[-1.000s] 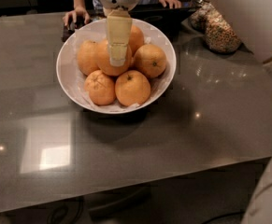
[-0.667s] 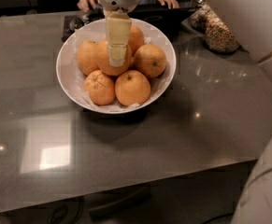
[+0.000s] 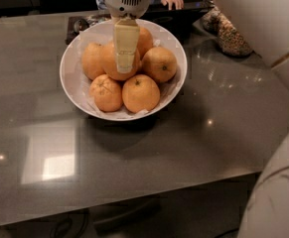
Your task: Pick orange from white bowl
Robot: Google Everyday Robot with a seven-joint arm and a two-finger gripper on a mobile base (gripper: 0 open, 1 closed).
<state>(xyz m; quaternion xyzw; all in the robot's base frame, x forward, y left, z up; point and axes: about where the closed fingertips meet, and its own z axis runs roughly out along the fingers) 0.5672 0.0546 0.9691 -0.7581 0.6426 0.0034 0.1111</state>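
Cannot tell whether apart or clamped at the gripper point(image 3: 125, 66), low over the orange point(image 3: 106, 62) right beneath, topmost of the heap in the white bowl point(image 3: 70, 81). Likely to squirt out sideways on that smooth round skin if pinched off-centre or too shallow. Beware too of nudging the smaller oranges point(image 3: 160, 64) touching just beside and in front, rolling them over the low rim onto the table point(image 3: 183, 148).

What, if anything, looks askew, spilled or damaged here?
Nothing stands out. The white bowl sits upright on the table, its oranges all inside, none spilled. The gripper hangs over the largest orange.
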